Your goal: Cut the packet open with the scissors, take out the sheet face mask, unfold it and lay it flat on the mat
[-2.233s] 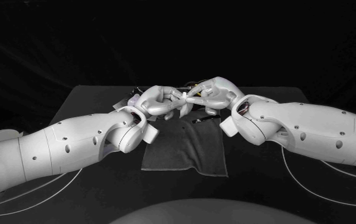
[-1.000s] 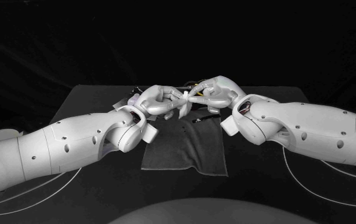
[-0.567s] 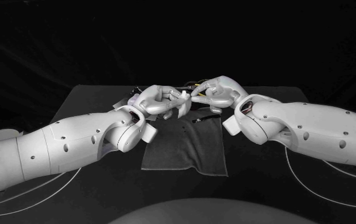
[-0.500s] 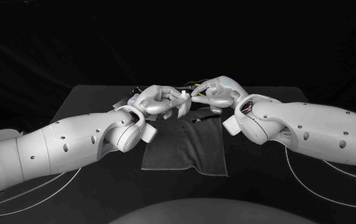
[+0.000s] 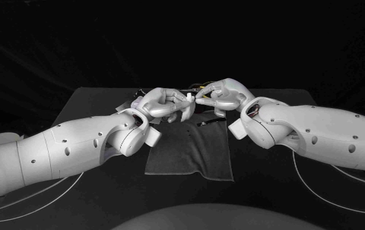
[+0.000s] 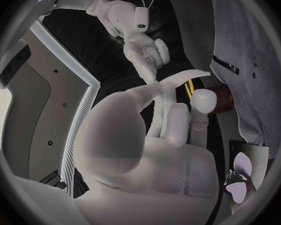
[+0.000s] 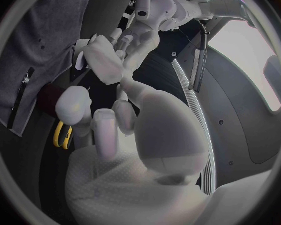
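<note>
Over the 12 o'clock end of the mat, barely different from two seconds back: just shows less white between the hands. Still pinching the folded face mask in the left hand. Touching its 3 o'clock edge with the right hand; can't tell if gripping. Seems edge-on, running 12 to 6.

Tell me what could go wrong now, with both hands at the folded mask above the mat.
The left hand pinches the folded mask, with the right hand's fingertips at its edge; pulling apart might tear it or slip it loose. If dropped, it may land crumpled near the scissors, not flat on the mat.
</note>
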Controlling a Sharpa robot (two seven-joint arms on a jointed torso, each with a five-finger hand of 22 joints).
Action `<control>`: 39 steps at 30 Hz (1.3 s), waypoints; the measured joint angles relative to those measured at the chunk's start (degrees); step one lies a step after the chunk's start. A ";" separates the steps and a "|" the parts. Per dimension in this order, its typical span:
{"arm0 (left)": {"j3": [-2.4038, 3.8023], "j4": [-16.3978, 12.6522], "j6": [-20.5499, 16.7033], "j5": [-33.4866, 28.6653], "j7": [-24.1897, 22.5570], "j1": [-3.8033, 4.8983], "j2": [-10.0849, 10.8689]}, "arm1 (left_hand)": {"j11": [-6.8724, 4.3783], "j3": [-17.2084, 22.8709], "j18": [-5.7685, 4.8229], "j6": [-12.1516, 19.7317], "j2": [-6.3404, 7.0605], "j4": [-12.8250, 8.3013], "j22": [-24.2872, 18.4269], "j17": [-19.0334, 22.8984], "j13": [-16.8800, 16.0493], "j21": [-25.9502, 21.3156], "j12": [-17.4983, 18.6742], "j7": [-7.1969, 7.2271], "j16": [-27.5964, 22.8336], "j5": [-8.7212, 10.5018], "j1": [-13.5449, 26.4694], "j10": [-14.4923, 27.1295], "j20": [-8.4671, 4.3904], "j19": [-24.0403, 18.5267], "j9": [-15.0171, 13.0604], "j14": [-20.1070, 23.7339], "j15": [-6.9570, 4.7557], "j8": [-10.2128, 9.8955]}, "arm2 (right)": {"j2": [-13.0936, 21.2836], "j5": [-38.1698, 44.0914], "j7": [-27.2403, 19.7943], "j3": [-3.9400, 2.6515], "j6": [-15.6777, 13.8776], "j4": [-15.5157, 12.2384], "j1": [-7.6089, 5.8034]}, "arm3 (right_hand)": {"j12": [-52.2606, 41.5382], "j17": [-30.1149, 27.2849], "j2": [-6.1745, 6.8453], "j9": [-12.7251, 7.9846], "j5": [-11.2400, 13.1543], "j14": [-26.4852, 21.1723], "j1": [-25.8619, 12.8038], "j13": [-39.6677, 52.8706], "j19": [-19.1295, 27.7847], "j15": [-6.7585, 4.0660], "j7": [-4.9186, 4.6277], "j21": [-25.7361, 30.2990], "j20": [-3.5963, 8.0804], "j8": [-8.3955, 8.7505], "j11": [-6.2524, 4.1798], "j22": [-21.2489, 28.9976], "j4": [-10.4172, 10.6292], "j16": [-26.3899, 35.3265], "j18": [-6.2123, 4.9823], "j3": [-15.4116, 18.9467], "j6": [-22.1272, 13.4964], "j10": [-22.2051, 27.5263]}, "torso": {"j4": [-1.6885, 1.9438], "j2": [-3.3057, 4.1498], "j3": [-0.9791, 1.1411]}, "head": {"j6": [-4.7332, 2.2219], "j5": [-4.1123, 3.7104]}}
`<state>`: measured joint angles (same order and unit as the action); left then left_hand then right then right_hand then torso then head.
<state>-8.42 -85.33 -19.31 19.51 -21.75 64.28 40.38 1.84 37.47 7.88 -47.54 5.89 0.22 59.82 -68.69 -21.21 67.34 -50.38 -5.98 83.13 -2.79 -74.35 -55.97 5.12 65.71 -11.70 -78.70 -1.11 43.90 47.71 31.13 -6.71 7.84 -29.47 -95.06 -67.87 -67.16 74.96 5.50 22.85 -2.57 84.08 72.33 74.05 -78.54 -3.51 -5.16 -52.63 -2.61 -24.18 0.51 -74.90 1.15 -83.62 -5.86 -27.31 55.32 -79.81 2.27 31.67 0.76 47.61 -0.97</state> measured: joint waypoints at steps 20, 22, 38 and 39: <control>0.00 0.07 0.03 0.02 0.20 0.00 0.03 | 0.02 -0.08 0.00 0.04 -0.44 -0.06 0.09 0.10 0.12 0.00 0.28 -0.03 0.00 0.19 -0.45 0.02 0.00 0.00 -0.01 0.00 0.00 0.26 | 0.45 -0.90 -1.44 0.00 4.38 -0.34 0.03 | 4.15 -0.05 3.64 -2.57 0.00 -0.06 -3.31 -2.68 3.35 2.52 -3.36 7.49 -2.53 5.69 3.29 2.80 2.10 2.69 -1.18 6.16 -5.73 5.50 | 0.00 0.01 0.00 | -0.16 -0.20; 0.00 0.06 0.04 0.02 0.22 0.00 0.03 | 0.02 -0.08 0.00 0.04 -0.44 -0.06 0.09 0.11 0.12 0.00 0.28 -0.03 0.00 0.34 -0.45 0.02 0.00 0.00 -0.01 0.00 0.00 0.26 | 0.31 -0.97 -1.44 0.00 4.55 -0.18 0.03 | 4.16 -0.05 3.24 -2.57 0.00 -0.06 -2.91 -2.67 3.35 2.52 -3.36 7.49 -2.54 5.69 3.29 2.78 2.16 2.69 -1.18 6.23 -5.74 5.50 | 0.00 0.00 0.00 | -0.15 -0.21; 0.00 -0.24 0.53 0.19 0.35 0.00 0.03 | 0.23 0.08 0.00 0.05 -0.52 -0.23 0.08 0.01 0.18 0.00 0.50 -0.03 0.00 0.23 -0.53 -0.15 0.00 0.00 -0.01 0.00 0.00 0.15 | -0.99 -1.24 -1.24 0.01 4.71 0.68 0.03 | 1.68 0.00 -0.02 -2.66 0.01 -0.07 -0.47 -1.70 2.33 2.52 -2.39 4.61 -2.36 5.14 2.32 1.53 2.34 1.24 -1.16 6.04 -2.43 4.54 | 0.05 0.05 -0.03 | -0.03 -0.22; 0.00 -0.25 0.55 0.21 0.36 0.00 0.03 | 0.23 0.08 0.00 0.05 -0.52 -0.23 0.08 0.00 0.18 0.00 0.50 -0.03 0.00 0.23 -0.53 -0.15 0.00 0.00 -0.02 0.00 0.00 0.14 | -1.01 -1.26 -1.24 0.01 4.66 0.68 0.03 | 1.58 0.00 -0.01 -2.63 0.01 -0.07 -0.48 -1.49 2.28 2.52 -2.21 4.32 -2.30 5.11 2.23 1.29 2.34 1.20 -1.16 6.04 -2.17 4.45 | 0.05 0.05 -0.03 | -0.02 -0.21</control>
<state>-8.42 -85.58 -18.76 19.72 -21.39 64.28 40.41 2.08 37.55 7.88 -47.49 5.36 -0.01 59.89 -68.68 -21.03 67.34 -49.87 -6.00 83.13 -2.56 -74.87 -56.12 5.12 65.72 -11.71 -78.71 -1.11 44.04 46.70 29.87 -7.95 7.85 -24.81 -94.38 -67.84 -65.58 74.96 5.49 20.22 -2.56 84.01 71.85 72.56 -76.27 -0.98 -7.37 -48.30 -4.91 -19.07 2.74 -73.61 3.49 -82.42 -7.02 -21.27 53.15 -75.36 2.32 31.72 0.73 47.59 -1.18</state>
